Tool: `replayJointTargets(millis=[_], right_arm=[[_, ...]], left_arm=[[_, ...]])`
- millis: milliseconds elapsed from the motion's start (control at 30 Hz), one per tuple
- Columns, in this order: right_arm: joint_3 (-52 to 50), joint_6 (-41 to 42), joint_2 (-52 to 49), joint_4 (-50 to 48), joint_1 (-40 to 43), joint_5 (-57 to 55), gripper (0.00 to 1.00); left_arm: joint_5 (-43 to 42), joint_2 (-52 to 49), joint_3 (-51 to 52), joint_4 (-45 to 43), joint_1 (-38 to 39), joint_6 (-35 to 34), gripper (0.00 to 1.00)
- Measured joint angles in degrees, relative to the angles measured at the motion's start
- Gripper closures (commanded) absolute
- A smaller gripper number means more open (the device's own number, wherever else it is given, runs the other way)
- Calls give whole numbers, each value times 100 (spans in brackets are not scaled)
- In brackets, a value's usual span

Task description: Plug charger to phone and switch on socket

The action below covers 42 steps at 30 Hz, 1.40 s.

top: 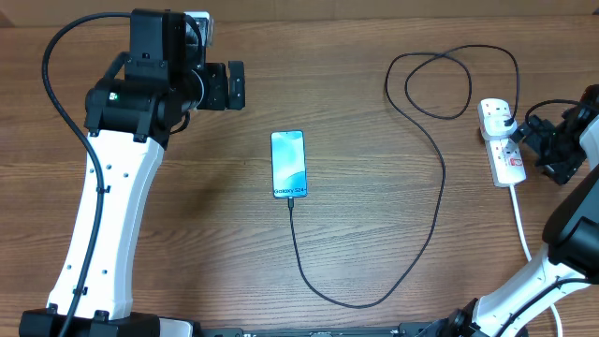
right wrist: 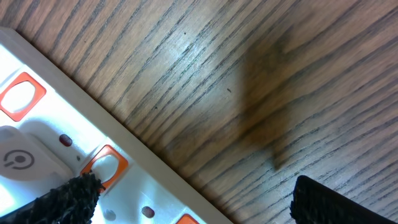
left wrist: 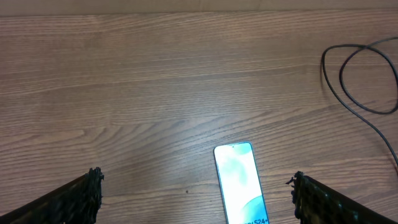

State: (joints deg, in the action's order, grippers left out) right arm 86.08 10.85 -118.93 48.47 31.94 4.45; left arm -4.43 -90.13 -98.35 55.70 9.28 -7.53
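table: brown wood-grain tabletop [top: 197,243], both white-and-black arms rose from the near edge
charger, near part: long thin black cable [top: 442,178] swung in a wide curve near the front edge, then ran up to the phone
phone: small flat smartphone with a light-blue lit screen [top: 288,165], lay flat mid-table, "Galaxy S24" text at the near short edge
connector: cable tip [top: 291,198] met the phone's near short edge, looked seated; too small to confirm
left gripper: [top: 225,86] hung above bare wood, well apart from the phone, on its far-left side; fingers spread wide, nothing between them; the left wrist view showed the phone [left wrist: 239,183] between the two black fingertips [left wrist: 81,199], lower down on the table
socket: white elongated power strip with orange-red switches [top: 503,150], lay at the right side of the table; thick white cord [top: 519,220] trailed towards the near edge
plug: white charger plug [top: 505,117] sat in the strip's far outlet
right gripper: [top: 538,145] was just beside the strip on its right; fingers spread, holding nothing; in the right wrist view one fingertip [right wrist: 71,199] overlapped the strip [right wrist: 43,130] near a switch [right wrist: 106,165]; contact unclear
charger, far part: cable looped near the far edge, left of the strip
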Motion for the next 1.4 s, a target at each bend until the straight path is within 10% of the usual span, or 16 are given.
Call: replayJointTargets(millis=[1400], right_arm=[[68,374,-4,-44,-7,-345,0]], left_arm=[[0,0,0,0,0,2,0]])
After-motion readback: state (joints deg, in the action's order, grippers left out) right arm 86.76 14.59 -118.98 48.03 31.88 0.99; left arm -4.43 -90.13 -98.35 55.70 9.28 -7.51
